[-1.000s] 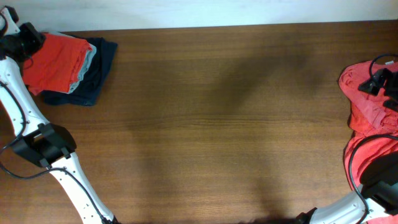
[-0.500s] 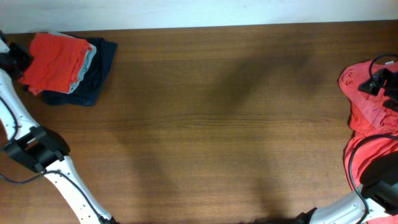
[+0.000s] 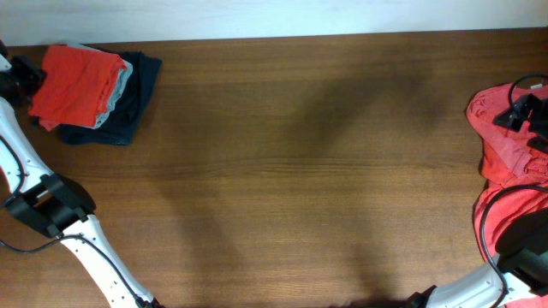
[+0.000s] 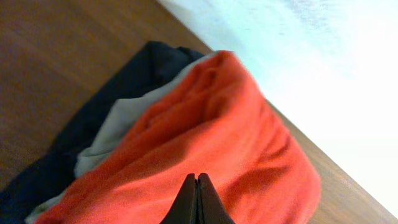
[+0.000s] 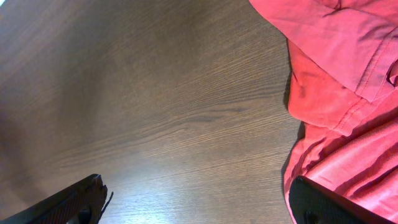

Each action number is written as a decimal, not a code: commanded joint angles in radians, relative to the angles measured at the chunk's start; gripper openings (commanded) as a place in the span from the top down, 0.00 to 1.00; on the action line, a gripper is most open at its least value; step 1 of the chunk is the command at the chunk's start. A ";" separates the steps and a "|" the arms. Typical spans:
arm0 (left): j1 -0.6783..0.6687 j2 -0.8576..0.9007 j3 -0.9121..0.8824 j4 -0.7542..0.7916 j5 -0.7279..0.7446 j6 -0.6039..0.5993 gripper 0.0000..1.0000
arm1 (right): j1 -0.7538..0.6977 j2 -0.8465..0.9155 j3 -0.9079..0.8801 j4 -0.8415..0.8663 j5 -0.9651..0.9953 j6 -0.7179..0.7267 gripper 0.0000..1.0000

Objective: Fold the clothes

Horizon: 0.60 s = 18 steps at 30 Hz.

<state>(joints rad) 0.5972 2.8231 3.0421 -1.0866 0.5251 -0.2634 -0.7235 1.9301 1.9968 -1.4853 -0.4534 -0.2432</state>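
A folded orange-red T-shirt (image 3: 75, 84) lies on top of a stack at the far left corner; it fills the left wrist view (image 4: 230, 137). My left gripper (image 3: 26, 77) is at the stack's left edge, and in the left wrist view (image 4: 196, 178) its jaws are shut and empty just above the folded shirt. A crumpled pile of orange-red T-shirts (image 3: 505, 154) lies at the right edge and also shows in the right wrist view (image 5: 339, 68). My right gripper (image 3: 519, 113) hovers over that pile, and in the right wrist view (image 5: 199, 199) it is open and empty.
Under the folded shirt lie a folded light-grey garment (image 4: 115, 127) and a folded navy garment (image 3: 137, 98). The table's far edge meets a white wall (image 3: 274, 17). Bare wood table (image 3: 291, 171) stretches between the stack and the pile.
My left gripper has drawn back off the folded shirt to the left and slightly toward me. The folded shirt stays on the stack. The right arm has not moved.
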 commanded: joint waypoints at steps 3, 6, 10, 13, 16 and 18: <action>0.000 -0.014 0.037 0.010 0.143 -0.013 1.00 | -0.001 -0.010 0.005 0.000 -0.002 -0.002 0.01; -0.010 -0.008 0.010 0.010 0.107 -0.013 1.00 | -0.001 -0.010 0.005 0.000 -0.002 -0.002 0.01; -0.023 -0.008 -0.048 0.029 0.015 -0.013 1.00 | -0.001 -0.010 0.005 0.000 -0.002 -0.002 0.02; -0.027 -0.008 -0.098 0.052 -0.043 -0.013 1.00 | -0.001 -0.010 0.005 0.000 -0.002 -0.002 0.01; -0.028 -0.007 -0.153 0.081 -0.056 -0.012 1.00 | -0.001 -0.010 0.005 0.000 -0.002 -0.002 0.02; -0.028 -0.007 -0.183 0.092 -0.061 -0.012 1.00 | -0.001 -0.010 0.005 0.000 -0.002 -0.002 0.01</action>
<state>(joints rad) 0.5674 2.8231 2.8979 -1.0050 0.5034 -0.2737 -0.7235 1.9301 1.9968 -1.4853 -0.4538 -0.2424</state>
